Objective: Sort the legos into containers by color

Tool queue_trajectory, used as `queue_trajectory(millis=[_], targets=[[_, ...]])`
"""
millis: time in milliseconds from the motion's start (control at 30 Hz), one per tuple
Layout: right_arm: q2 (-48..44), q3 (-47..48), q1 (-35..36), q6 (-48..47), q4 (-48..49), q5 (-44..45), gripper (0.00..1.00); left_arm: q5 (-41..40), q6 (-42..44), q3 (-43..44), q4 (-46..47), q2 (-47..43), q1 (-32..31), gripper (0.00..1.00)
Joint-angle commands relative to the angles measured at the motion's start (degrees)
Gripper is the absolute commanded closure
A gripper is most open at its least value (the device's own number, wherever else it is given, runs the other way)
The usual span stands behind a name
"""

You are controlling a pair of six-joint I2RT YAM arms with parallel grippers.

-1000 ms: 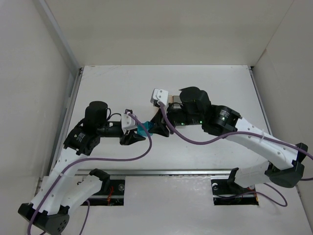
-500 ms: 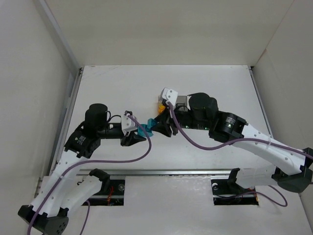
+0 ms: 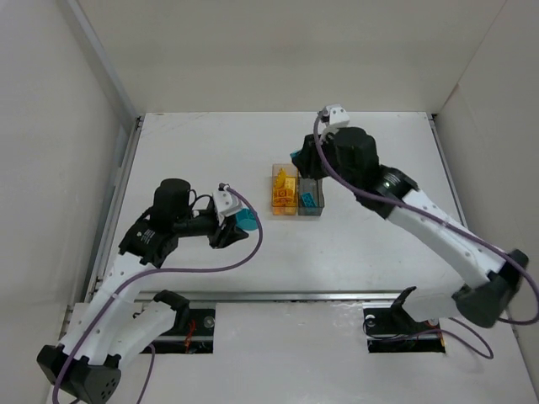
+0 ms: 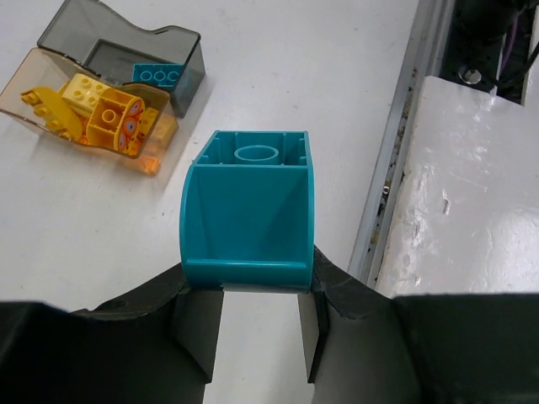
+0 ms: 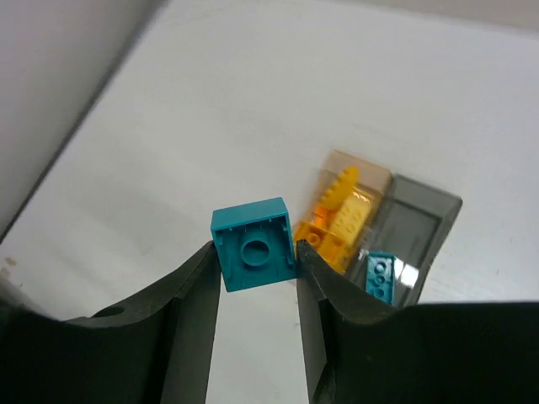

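TWO TEAL BRICKS ALOFT: The left gripper [image 4: 257, 290] was clamped on a teal curved brick [image 4: 248, 202], hollow underside turned to the wrist camera. It was held over the white table [image 3: 202, 151], left of the containers and apart from them. The right gripper [image 5: 255, 273] pinched a small square teal brick [image 5: 254, 244] by two opposite side walls, raised near the boxes' far end.

Between the arms sat the joined pair. The amber box [image 4: 38, 71] was crowded with yellow and orange pieces [image 4: 101, 114]. The smoky grey box [image 4: 101, 21] touched it on the right, with a single teal plate [image 4: 158, 76] lying inside.

Both bricks looked to be hard, light, smooth plastic. They seemed stiff enough to bear a firm squeeze, yet slick enough to twist or pop free if caught on a corner. The flat parallel sides appeared the sensible place to hold, as both grippers had them; the curved brick's rounded face offered little purchase. By colour, both seemed bound for the grey box. Its narrow mouth would likely call for a low, centred release, lest such light pieces bounce out.
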Motion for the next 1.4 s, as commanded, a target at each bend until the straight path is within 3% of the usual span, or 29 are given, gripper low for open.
queue_trajectory(millis=[0,100,367,500,567,633,833,867,967,1033,1167,1367], targets=[[9.7,-1.4,-11.8,11.7,-3.7,-5.3,1.00,-1.8,-4.7,-0.3,4.6,0.2,0.2,1.00],[18.1,1.6,-15.0,12.3,-5.8,-7.2,1.00,2.2,-4.1,1.1,4.6,1.5,0.2,1.00],[28.9,5.2,-17.3,9.6,-5.9,-13.4,0.99,1.6,-3.5,1.6,5.9,3.7,0.2,1.00],[34.2,8.0,-18.4,9.6,-7.8,-13.4,0.88,1.6,-3.5,2.2,6.9,4.2,0.2,1.00],[34.9,8.0,-18.9,9.6,-8.4,-13.4,0.78,1.6,-3.5,2.9,6.9,4.2,0.2,1.00],[34.9,8.0,-18.9,9.6,-8.4,-12.8,0.68,2.2,-2.9,2.9,6.9,4.2,0.2,1.00],[34.4,8.5,-18.9,9.6,-9.0,-10.9,0.65,2.7,-1.8,2.9,6.9,4.2,0.2,1.00],[34.4,9.0,-18.9,9.6,-9.0,-10.9,0.54,3.3,-1.8,2.9,6.9,4.2,0.2,1.00],[34.9,10.4,-18.9,7.7,-10.4,-13.0,0.40,3.3,-1.8,2.9,6.9,4.2,0.2,1.00],[34.9,12.0,-18.9,6.0,-13.9,-14.5,0.24,3.3,-1.2,2.9,6.9,4.2,0.2,1.00],[27.5,12.7,-17.2,-0.8,-15.5,-14.5,0.19,4.6,-0.1,2.9,6.9,4.2,0.2,1.00],[10.4,4.2,-14.0,-19.6,-8.8,-37.1,0.19,10.5,4.7,3.4,5.8,3.7,0.2,1.00]])
